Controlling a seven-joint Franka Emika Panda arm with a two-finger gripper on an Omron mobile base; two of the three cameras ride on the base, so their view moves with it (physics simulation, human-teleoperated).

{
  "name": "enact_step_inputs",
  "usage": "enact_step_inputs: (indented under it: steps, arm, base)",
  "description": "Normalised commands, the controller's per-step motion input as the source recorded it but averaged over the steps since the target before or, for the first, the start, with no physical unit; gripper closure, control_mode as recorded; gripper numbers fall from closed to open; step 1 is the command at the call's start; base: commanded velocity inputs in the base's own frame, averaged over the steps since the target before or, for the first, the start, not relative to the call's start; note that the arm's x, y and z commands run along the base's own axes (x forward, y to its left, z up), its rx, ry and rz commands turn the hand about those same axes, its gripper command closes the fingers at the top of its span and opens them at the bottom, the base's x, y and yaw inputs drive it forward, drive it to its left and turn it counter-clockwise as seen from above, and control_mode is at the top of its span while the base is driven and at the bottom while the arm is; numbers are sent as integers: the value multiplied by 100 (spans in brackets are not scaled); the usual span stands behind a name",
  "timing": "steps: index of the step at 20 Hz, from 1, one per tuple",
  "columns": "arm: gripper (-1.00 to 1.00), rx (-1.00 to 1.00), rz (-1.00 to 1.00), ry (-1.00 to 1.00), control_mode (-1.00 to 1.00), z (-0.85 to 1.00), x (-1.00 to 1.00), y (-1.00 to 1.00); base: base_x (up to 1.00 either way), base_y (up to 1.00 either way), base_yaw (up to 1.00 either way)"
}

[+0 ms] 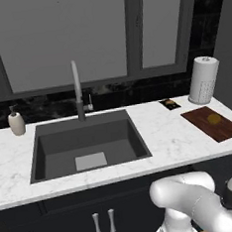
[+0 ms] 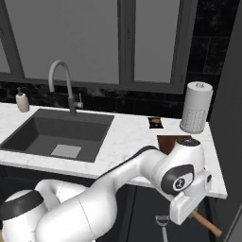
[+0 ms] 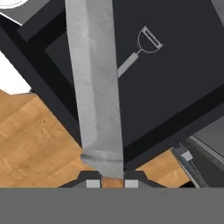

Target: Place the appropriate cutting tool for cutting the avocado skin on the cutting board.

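Note that the flat reddish-brown wooden cutting board (image 1: 213, 123) carries only the small yellowish-brown avocado (image 1: 215, 119). The gripper (image 3: 109, 183), below counter level over an open dark drawer (image 3: 175, 78), clenches the pale grey-silver knife (image 3: 96, 92). Lifting and placing remain.

Flat, even rendered light with no glare; the sink (image 1: 88, 145) basin is softly shaded. Nearest the gripper (image 3: 109, 183), the knife blade (image 3: 96, 87) looks slightly coarse.
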Motion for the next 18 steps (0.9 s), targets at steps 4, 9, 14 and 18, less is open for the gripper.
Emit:
enact_step_inputs:
  steps: [4, 9, 14, 18]
  arm:
    - [100, 7, 5, 0, -100, 24, 92, 0]
    - [100, 4, 2, 0, -100, -3, 97, 0]
    - [100, 0, 2, -2, -100, -27, 88, 0]
    - [100, 0, 1, -5, -100, -35, 87, 0]
  base:
    - [0, 0, 0]
    - [0, 0, 0]
    - [0, 0, 0]
    - [0, 0, 0]
